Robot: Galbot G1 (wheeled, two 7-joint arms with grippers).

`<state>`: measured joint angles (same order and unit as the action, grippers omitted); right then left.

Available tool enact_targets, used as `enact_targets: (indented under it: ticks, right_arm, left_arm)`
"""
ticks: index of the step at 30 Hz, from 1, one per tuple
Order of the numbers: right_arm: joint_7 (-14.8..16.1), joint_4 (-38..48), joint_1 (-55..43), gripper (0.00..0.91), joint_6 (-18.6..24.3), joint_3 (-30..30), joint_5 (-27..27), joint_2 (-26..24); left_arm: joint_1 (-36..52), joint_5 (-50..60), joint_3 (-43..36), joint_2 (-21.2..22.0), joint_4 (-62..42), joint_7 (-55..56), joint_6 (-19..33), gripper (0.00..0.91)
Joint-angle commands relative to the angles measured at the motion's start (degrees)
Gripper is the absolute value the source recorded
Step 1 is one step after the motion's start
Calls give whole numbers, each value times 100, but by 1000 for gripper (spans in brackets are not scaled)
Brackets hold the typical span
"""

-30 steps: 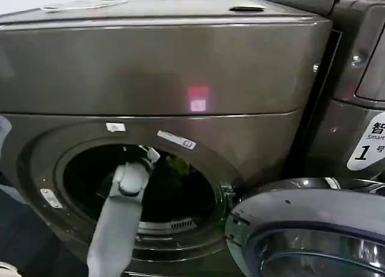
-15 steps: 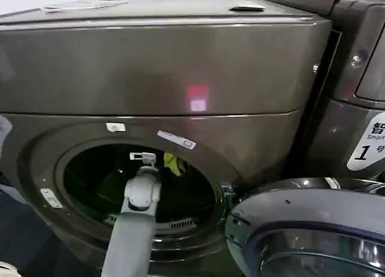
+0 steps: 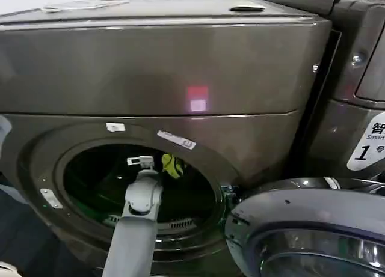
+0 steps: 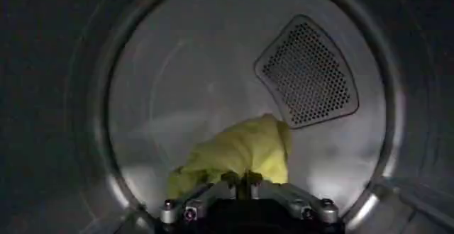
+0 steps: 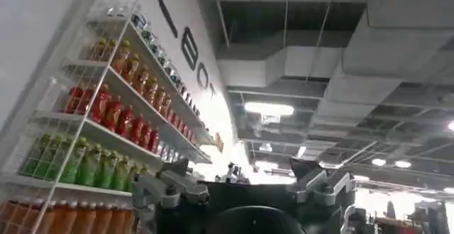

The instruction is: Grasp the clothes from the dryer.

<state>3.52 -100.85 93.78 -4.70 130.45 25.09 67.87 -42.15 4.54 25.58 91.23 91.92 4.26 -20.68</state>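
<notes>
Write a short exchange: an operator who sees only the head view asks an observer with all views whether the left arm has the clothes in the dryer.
Operator: Does the left tool have the clothes inside the dryer?
Observer: Yes; the left wrist view shows its fingertips meeting on the yellow-green fabric.
Operator: What else is in the drum?
Observer: A perforated vent panel on the back wall, apart from the clothes.
Operator: And the right tool?
Observer: Open, holding nothing, aimed towards a ceiling beside shelves of bottled drinks.

White label [image 3: 368, 142] on neighbouring machine [image 3: 355, 79]: "1", "Smart".
</notes>
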Motion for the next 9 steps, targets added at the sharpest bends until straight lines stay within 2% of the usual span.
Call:
enact_targets:
  ticks: [1,9]
  right_arm:
    - [-11,11,-6,907,-73,35,-73,11]
    - [-13,-2,-6,907,-130,45,-83,5]
  left_arm:
    - [-31,-56,-10,5,29,61,-25,0]
    - [49,-42,-3,10,-10,28,-25,0]
